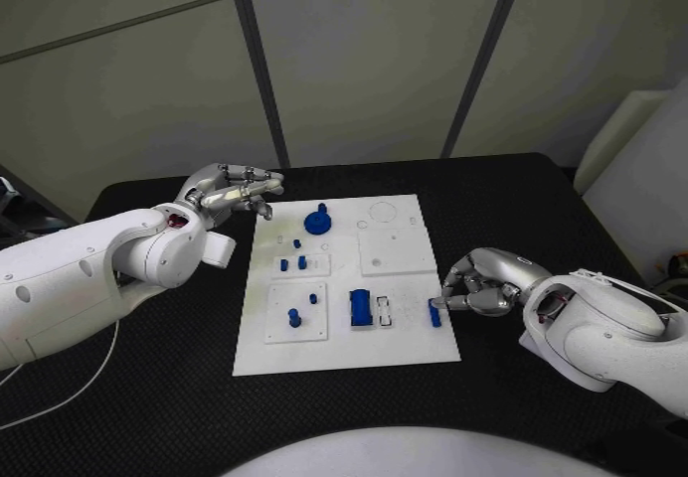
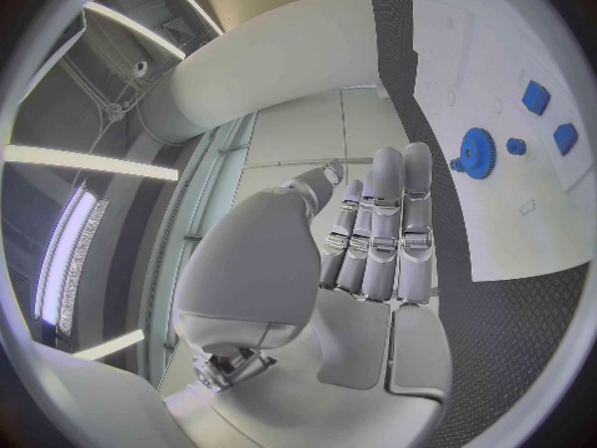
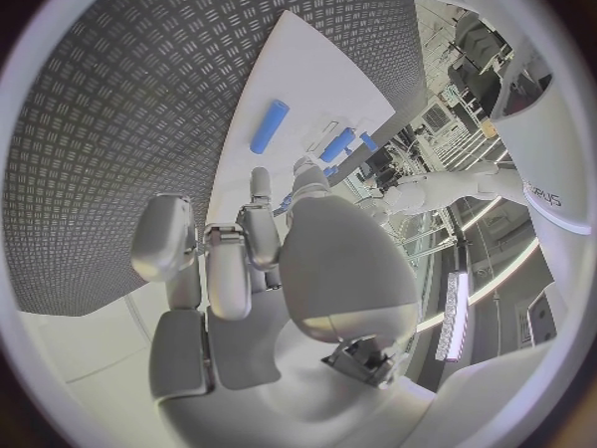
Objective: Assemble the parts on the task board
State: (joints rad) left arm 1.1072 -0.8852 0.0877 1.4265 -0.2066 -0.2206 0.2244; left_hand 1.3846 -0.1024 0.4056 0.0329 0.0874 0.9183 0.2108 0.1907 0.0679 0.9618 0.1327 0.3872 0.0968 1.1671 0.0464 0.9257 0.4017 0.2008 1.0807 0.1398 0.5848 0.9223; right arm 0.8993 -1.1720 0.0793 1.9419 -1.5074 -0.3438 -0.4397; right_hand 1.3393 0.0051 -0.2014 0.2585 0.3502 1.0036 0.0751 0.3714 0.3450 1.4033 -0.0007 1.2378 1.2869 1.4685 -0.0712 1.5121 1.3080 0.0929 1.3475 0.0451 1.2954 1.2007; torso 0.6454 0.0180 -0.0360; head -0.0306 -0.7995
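The white task board [image 1: 344, 343] lies in the middle of the black table. On it are a blue gear [image 1: 318, 219], small blue pieces [image 1: 294, 264], a blue peg [image 1: 294, 317] and a blue block [image 1: 359, 306]. My left hand [image 1: 230, 189] hovers at the board's far left corner, fingers straight and holding nothing; its wrist view shows the gear [image 2: 477, 152] beyond the fingertips [image 2: 404, 164]. My right hand [image 1: 480, 283] sits curled at the board's right edge, beside a loose blue pin [image 1: 433, 314] [image 3: 269, 126]. A speck of blue shows between its thumb and a finger [image 3: 259, 194]; I cannot tell whether it is held.
White inset plates [image 1: 395, 248] sit on both halves of the board. A white wall panel [image 1: 631, 149] stands past the table's far right corner. Black table surface [image 1: 531, 209] surrounds the board on all sides.
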